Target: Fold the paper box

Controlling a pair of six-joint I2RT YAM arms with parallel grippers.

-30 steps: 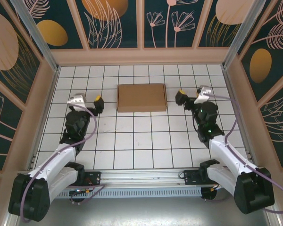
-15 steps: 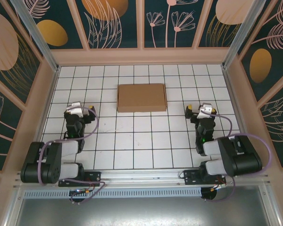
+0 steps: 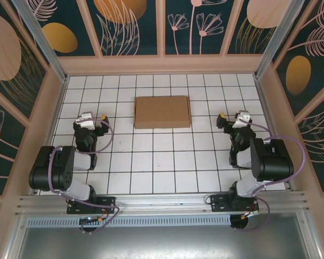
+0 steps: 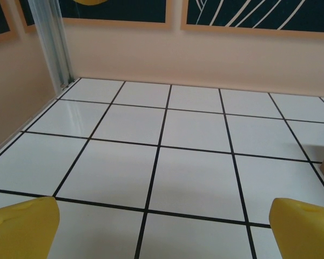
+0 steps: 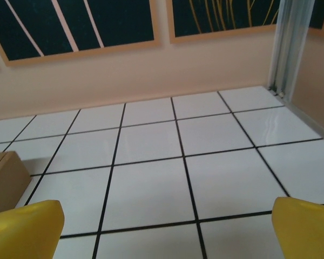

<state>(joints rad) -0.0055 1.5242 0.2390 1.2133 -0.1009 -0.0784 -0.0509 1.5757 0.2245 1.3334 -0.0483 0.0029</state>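
Note:
The paper box (image 3: 162,111) is a closed, flat brown cardboard rectangle lying on the tiled floor at centre back. My left gripper (image 3: 93,120) sits well to the left of it, open with nothing in it. In the left wrist view its yellow fingertips (image 4: 22,226) stand wide apart over bare tiles. My right gripper (image 3: 231,118) is off to the box's right, also open and empty. A corner of the paper box (image 5: 2,178) shows at the left edge of the right wrist view, beyond the spread yellow fingertips (image 5: 305,226).
Both arms are folded back near their bases at the near edge. Beige walls (image 3: 162,65) and aluminium corner posts (image 4: 54,43) enclose the white tiled floor (image 3: 162,162). Open tiles lie between the arms and in front of the box.
Both arms have drawn back from the sides of the box and folded over their bases. The grippers stay open. The box has not moved.

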